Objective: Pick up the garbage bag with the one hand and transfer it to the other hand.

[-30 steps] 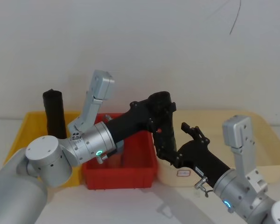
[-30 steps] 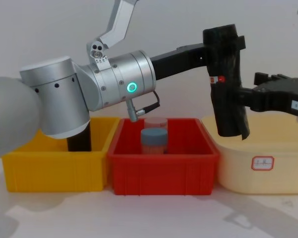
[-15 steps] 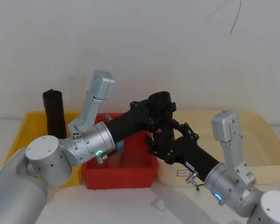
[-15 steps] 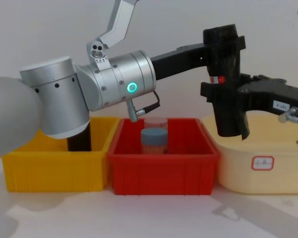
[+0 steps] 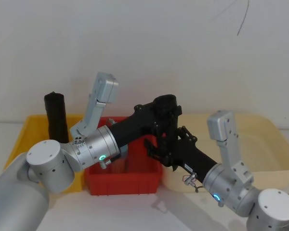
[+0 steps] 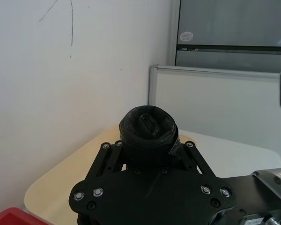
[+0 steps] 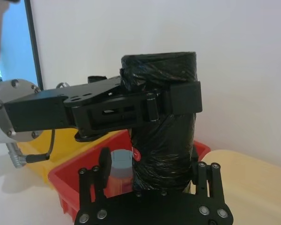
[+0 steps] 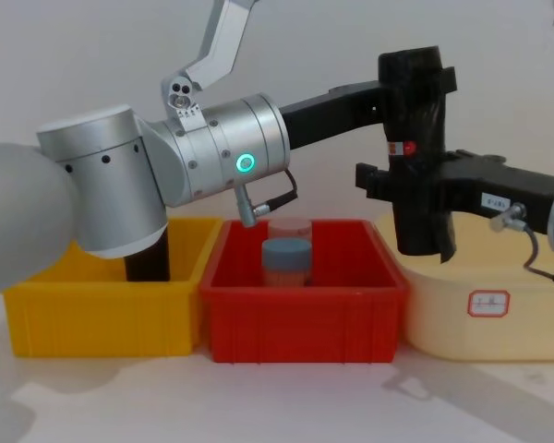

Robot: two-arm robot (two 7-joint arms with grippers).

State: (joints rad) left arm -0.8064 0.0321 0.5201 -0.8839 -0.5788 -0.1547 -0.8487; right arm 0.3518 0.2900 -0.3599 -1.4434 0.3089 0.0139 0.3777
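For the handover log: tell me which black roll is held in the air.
The garbage bag, red-labelled, held upright by the left gripper; the other roll stands in the yellow bin.

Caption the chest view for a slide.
Mid-air handover: left gripper clamps the top of the garbage bag while the open right gripper brackets its middle.

**Silver arms, black grippers**

The left arm [image 8: 166, 175] is a thick brushed-silver cylinder dotted with small dark screws, and it carries a green glowing ring [image 8: 246, 164]. Above the ring rises a pale grey angular bracket [image 8: 217, 46]. Below the ring a dark cable [image 8: 282, 189] loops from a silver plug. Right of the ring are the black left gripper [image 8: 415, 88] and the black right gripper [image 8: 402, 185], which bears a small white sticker [image 8: 492, 199] and a grey cable [image 8: 526, 242].
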